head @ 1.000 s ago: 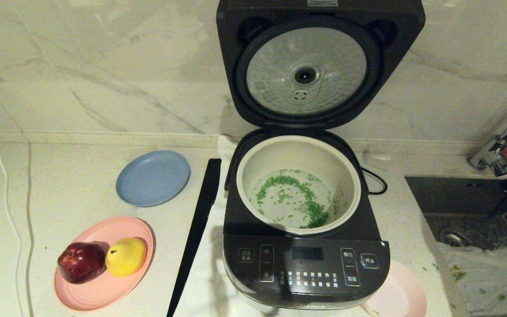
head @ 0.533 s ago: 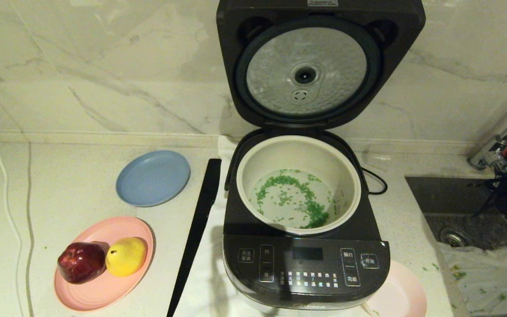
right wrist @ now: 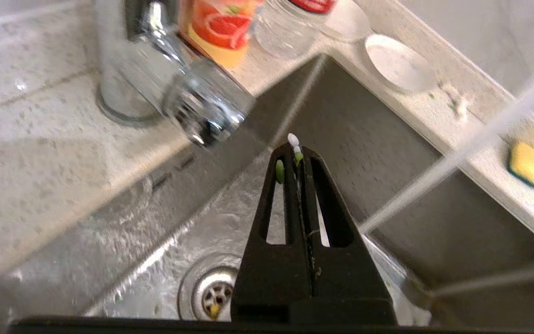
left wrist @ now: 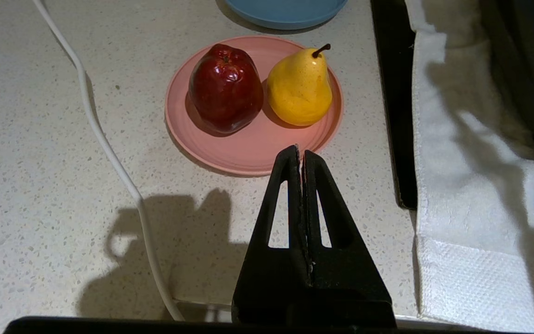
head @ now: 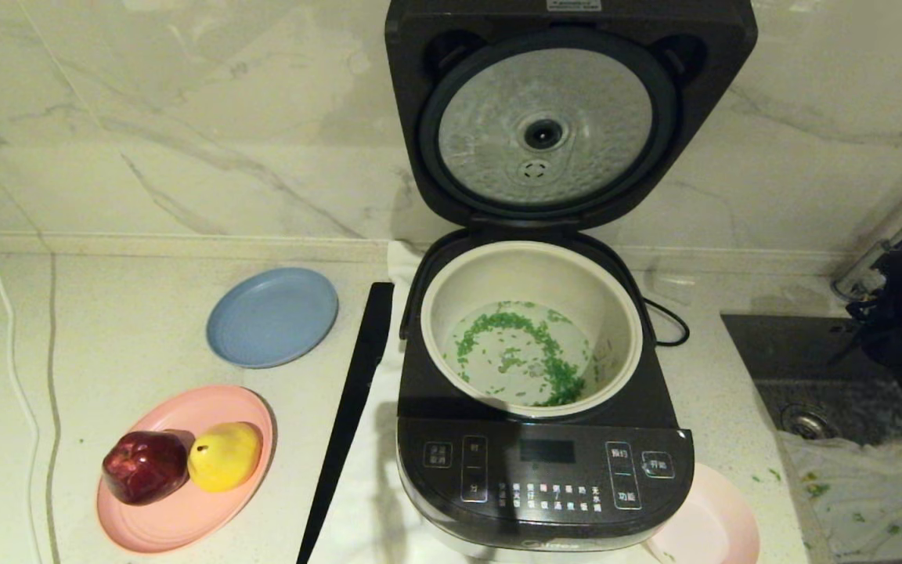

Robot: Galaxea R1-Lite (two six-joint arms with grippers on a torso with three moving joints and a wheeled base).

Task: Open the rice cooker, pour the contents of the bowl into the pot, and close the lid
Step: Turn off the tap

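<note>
The rice cooker [head: 545, 478] stands mid-counter with its lid [head: 568, 117] raised upright, the dimpled silver disc facing me. Inside, the cream pot [head: 531, 258] holds the contents [head: 525, 352], green and white grains spread over its bottom. The pale pink bowl [head: 713, 525] sits at the cooker's front right corner, partly hidden by it. My right arm [head: 901, 313] hangs at the right edge over the sink. Its gripper [right wrist: 297, 149] is shut, holding nothing, with a few grains stuck to the tips. My left gripper [left wrist: 300, 150] is shut above the counter near the pink plate.
A blue plate [head: 272, 316] and a pink plate [head: 161, 521] with a red apple [head: 144, 466] and a yellow pear [head: 224, 454] lie left of the cooker. A black strip [head: 349, 415] lies alongside. The sink [head: 819, 345], faucet [right wrist: 179, 93] and a white rag [head: 874, 486] are on the right.
My right arm has drifted a little left and farther back over the sink, towards the faucet. The cooker, pot, bowl and left gripper have not moved.
</note>
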